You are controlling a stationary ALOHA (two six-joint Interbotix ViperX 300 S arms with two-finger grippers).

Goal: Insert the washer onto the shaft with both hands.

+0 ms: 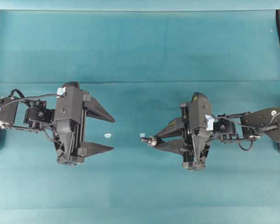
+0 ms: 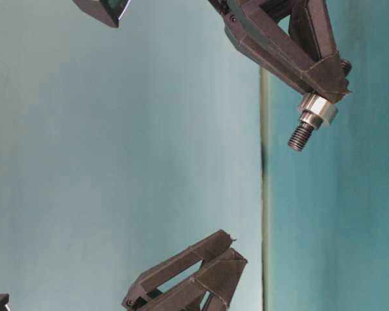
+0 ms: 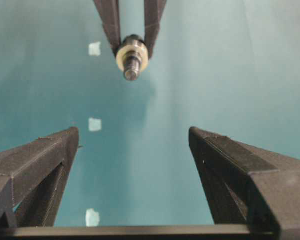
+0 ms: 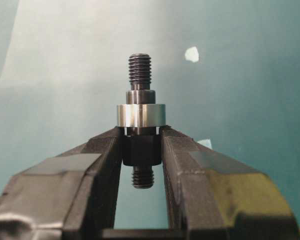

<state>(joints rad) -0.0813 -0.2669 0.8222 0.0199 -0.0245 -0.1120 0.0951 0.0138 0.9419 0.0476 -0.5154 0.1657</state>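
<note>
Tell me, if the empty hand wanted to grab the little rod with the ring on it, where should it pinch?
Probably the bare threaded tip of the shaft, beyond the washer. The right gripper already clamps the thick dark middle, and the tip sticks out toward the open left gripper, so coming straight on from that side looks easiest. Pinching the ring might slide it.

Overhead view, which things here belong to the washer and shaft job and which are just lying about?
Job:
shaft, clamped in right gripper
washer, already around the shaft
left gripper, open and empty

Lying about:
pale tape scraps on the teal cloth
</note>
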